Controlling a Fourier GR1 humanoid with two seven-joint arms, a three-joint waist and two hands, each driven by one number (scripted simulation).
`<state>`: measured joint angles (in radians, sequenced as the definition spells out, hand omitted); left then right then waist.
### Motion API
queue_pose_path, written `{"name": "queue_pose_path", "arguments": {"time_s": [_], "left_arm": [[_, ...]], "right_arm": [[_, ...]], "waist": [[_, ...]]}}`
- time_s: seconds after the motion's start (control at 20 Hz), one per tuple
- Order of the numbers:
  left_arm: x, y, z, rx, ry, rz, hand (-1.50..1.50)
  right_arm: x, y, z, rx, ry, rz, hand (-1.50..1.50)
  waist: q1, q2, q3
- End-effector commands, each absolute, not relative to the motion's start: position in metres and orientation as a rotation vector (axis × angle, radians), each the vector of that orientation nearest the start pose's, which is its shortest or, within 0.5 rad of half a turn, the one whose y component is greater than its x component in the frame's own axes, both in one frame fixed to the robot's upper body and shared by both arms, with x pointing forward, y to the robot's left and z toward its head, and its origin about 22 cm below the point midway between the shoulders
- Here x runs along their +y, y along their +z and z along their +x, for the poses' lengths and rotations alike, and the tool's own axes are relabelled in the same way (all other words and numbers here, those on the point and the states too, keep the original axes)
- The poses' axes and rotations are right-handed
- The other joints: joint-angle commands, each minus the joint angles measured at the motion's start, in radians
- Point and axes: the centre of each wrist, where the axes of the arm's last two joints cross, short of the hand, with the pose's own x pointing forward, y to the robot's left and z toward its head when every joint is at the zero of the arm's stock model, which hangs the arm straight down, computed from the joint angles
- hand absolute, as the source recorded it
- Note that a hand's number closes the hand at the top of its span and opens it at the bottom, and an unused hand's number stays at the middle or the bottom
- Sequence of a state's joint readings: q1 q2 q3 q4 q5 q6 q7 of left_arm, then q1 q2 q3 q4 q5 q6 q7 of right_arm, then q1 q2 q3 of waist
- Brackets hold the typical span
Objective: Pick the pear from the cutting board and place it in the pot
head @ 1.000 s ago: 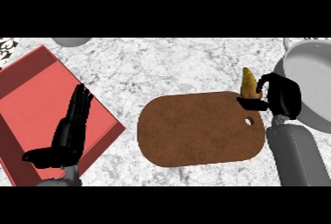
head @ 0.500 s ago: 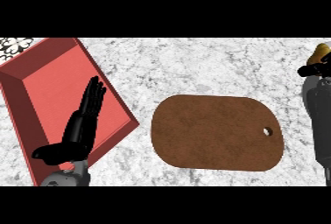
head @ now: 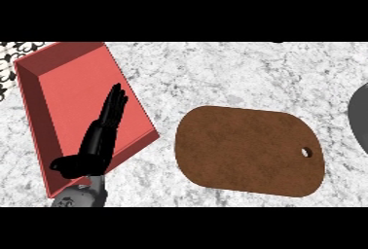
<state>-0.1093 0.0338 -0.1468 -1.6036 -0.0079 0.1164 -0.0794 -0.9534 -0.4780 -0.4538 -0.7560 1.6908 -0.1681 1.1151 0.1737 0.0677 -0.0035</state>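
Left hand [head: 99, 133], fingers straight, rested over red tray [head: 61, 78]; cutting board [head: 248, 151] lay to its right, carrying no pear; grey pot [head: 361, 116] edge showed farther right; pear and right hand were out of view.

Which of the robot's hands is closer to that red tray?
Left. The left hand is open over the red tray, above its right half, fingers pointing away from the robot. The right hand is nowhere in view.

Cutting board [head: 248, 151] lies on the table [head: 237, 73], right of the tray [head: 64, 97]; pot [head: 361, 116] sits farther right, at the edge.
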Motion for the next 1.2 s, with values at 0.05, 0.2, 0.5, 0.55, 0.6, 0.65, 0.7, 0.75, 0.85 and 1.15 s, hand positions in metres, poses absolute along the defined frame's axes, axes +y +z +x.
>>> {"name": "queue_pose_path", "arguments": {"time_s": [0.05,0.2,0.5,0.55,0.6,0.65,0.7,0.75,0.85,1.15], "left_arm": [[0.191,0.026,0.262,-1.77,-0.084,-0.025,0.0],[0.19,0.028,0.262,-1.771,-0.082,-0.008,0.0],[0.194,0.01,0.259,-1.727,-0.056,0.023,0.0],[0.196,0.012,0.258,-1.727,-0.038,0.016,0.0],[0.202,0.02,0.263,-1.737,-0.029,0.012,0.0],[0.197,0.019,0.26,-1.739,-0.041,0.015,0.0],[0.211,0.018,0.259,-1.742,-0.052,0.035,0.0],[0.21,0.005,0.25,-1.732,-0.043,0.041,0.0],[0.205,0.007,0.248,-1.733,-0.021,0.044,0.0],[0.22,0.007,0.25,-1.723,0.003,0.079,0.0]], "right_arm": [[-0.364,0.213,0.434,-0.147,-0.307,-1.912,1.5],[-0.359,0.205,0.439,-0.091,-0.304,-1.934,1.5],[-0.367,0.205,0.441,-0.026,-0.334,-1.925,1.5],[-0.363,0.19,0.44,-0.042,-0.359,-1.928,1.5],[-0.372,0.197,0.439,-0.027,-0.342,-1.925,1.5],[-0.376,0.194,0.437,-0.033,-0.367,-1.927,1.5],[-0.367,0.183,0.44,-0.003,-0.339,-1.92,1.5],[-0.369,0.187,0.44,-0.004,-0.341,-1.912,1.5],[-0.378,0.171,0.434,-0.004,-0.334,-1.89,1.5],[-0.386,0.135,0.425,-0.049,-0.359,-1.762,1.5]], "waist": [[-0.009,-0.003,0.002],[-0.021,-0.013,0.004],[-0.072,-0.027,0.004],[-0.069,-0.026,0.005],[-0.078,-0.029,0.005],[-0.079,-0.029,0.006],[-0.08,-0.033,0.005],[-0.086,-0.036,0.004],[-0.105,-0.043,0.005],[-0.125,-0.048,0.006]]}}
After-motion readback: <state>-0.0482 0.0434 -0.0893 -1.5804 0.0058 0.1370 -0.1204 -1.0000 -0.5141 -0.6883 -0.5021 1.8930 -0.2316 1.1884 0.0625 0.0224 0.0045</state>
